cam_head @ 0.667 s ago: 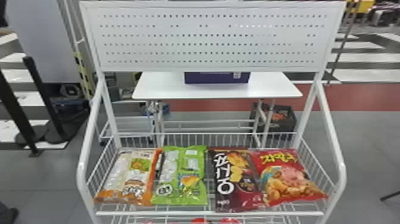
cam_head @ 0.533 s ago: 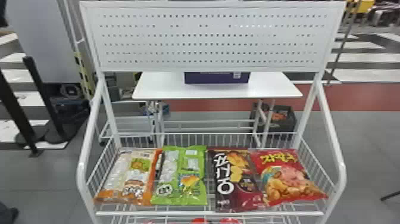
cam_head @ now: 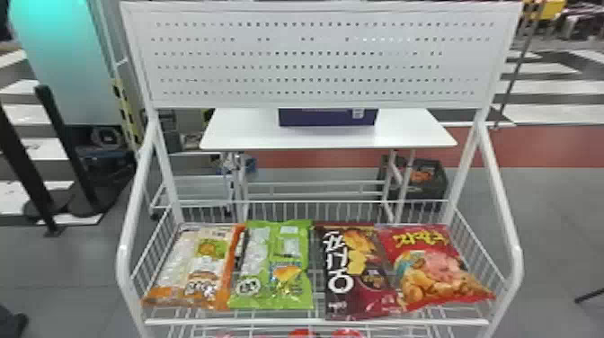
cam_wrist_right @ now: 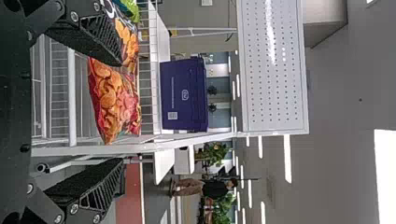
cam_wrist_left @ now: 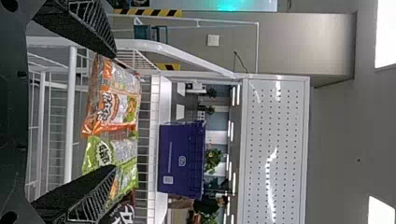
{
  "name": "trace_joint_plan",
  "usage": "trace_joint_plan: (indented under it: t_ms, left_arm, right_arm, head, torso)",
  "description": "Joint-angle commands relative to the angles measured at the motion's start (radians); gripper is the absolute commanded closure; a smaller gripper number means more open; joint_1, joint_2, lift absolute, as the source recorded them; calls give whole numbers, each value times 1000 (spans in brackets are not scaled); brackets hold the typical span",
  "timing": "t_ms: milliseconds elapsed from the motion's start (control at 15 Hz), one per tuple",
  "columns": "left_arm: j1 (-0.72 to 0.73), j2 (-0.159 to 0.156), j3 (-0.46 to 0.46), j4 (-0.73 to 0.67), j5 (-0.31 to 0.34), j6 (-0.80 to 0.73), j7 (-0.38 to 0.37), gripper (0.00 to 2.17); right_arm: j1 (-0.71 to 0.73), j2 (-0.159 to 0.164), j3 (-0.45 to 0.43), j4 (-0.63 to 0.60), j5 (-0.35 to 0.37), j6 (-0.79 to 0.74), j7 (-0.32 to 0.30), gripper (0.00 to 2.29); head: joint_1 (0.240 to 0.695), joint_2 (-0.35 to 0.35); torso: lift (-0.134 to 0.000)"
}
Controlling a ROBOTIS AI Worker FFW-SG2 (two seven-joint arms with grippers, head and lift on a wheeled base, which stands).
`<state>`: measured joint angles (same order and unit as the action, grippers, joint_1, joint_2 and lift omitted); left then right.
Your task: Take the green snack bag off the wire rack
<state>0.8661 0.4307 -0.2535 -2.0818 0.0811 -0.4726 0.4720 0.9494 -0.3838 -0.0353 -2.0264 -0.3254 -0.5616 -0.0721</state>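
The green snack bag [cam_head: 274,265] lies on the white wire rack [cam_head: 314,322], between an orange-and-white bag on its left and a dark bag on its right. In the left wrist view the green bag [cam_wrist_left: 111,153] is partly covered by one finger of my left gripper [cam_wrist_left: 114,111], which stands open in front of the rack, its fingers wide apart and nothing held. My right gripper [cam_wrist_right: 122,112] is also open and holds nothing, in front of the rack's right side near the red snack bag [cam_wrist_right: 112,102].
The orange-and-white bag [cam_head: 197,265], dark bag [cam_head: 355,269] and red bag [cam_head: 433,265] share the shelf. Curved side rails [cam_head: 499,202] flank it, and a perforated panel [cam_head: 314,58] rises above. Behind stands a white table [cam_head: 247,135] with a purple box [cam_head: 328,117].
In the head view, the panel at the back left has turned from grey to bright turquoise. The rack and its bags have not moved.
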Motion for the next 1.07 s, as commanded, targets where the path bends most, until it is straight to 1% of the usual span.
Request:
trace_joint_plan:
  t_ms: [0, 133, 200, 267, 333, 400, 533, 600, 800, 1000]
  left_arm:
    - [-55, -6, -10, 42, 39, 12, -26, 39]
    - [-142, -7, -56, 86, 46, 15, -36, 39]
    - [-197, -10, -84, 115, 66, 18, -49, 39]
    - [-259, -15, -113, 147, 91, 42, -53, 39]
    - [-340, -26, -155, 180, 115, 122, -53, 39]
    - [-410, -44, -191, 223, 123, 171, -52, 43]
    - [-559, -99, -267, 321, 115, 288, -50, 46]
    - [-619, -127, -291, 364, 111, 315, -52, 46]
    - [-756, -194, -323, 491, 111, 365, -66, 46]
    - [-851, -244, -323, 602, 121, 423, -89, 46]
  right_arm:
    - [0, -1, 0, 0, -1, -10, 0, 171]
    - [0, 0, 0, 0, 0, -10, -2, 171]
    - [0, 2, 0, 0, 0, -10, 0, 171]
    - [0, 2, 2, 0, 0, -10, 0, 171]
    - [0, 0, 3, 0, 0, -10, 0, 171]
    - [-3, 2, 5, 2, 0, -10, 0, 171]
    - [-6, 5, 8, 9, 3, -10, 0, 171]
    - [-6, 5, 6, 11, 3, -10, 0, 171]
    - [-9, 8, 6, 17, 5, -10, 0, 171]
    - [-18, 8, 12, 23, 5, -10, 0, 171]
  head:
    - [499, 0]
    - [499, 0]
    - [499, 0]
    - [499, 0]
    - [499, 0]
    - [499, 0]
    - [499, 0]
    - [499, 0]
    - [499, 0]
    - [499, 0]
  torso:
    - [0]
    - [0]
    - [0]
    - [0]
    - [0]
    - [0]
    - [0]
    - [0]
    - [0]
    - [0]
